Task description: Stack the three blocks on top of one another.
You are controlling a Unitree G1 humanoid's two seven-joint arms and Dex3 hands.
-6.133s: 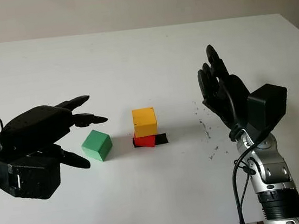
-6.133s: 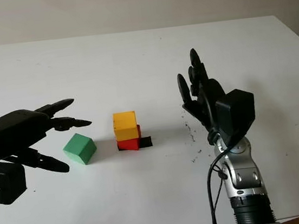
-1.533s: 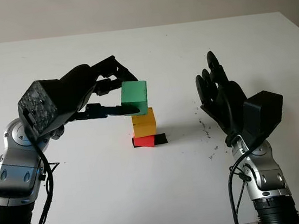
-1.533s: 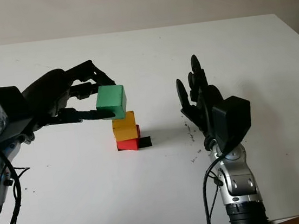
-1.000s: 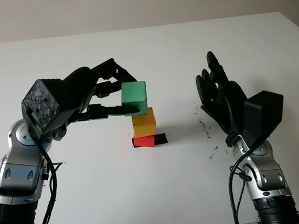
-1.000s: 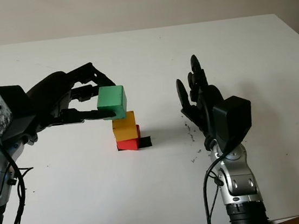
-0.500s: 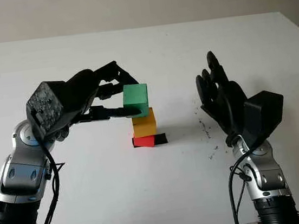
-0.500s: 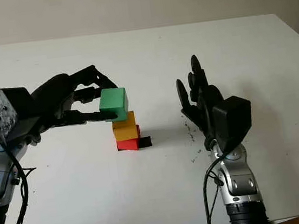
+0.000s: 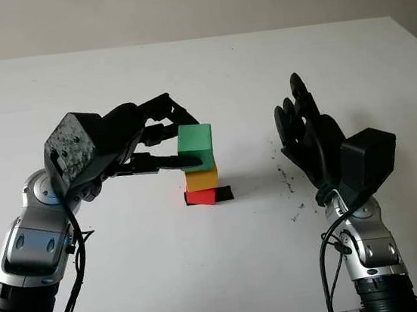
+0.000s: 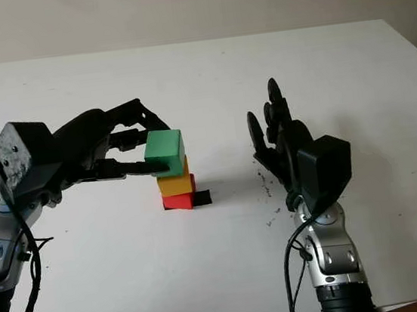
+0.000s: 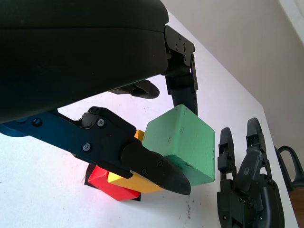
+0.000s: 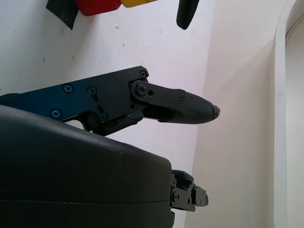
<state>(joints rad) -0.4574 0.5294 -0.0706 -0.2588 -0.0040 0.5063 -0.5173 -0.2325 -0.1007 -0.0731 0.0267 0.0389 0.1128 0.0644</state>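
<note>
Nearly done: yellow block [image 9: 201,178] sits on red block [image 9: 201,196]; left hand [image 9: 162,141] grips green block [image 9: 195,142] just atop the stack, unreleased. Right hand [image 9: 306,130], open, at 3 o'clock.

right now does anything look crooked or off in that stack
Slightly. The green block, still gripped by the left hand, sits over the yellow block turned a little out of line with it. The yellow block overhangs the red block, which lies on a black patch. Dark specks dot the table. The right hand is open, apart.

Bright, even daylight; soft shadows fall right of the blocks [image 9: 198,165]; table [image 9: 199,81] slightly glary; wrist views sharp.
</note>
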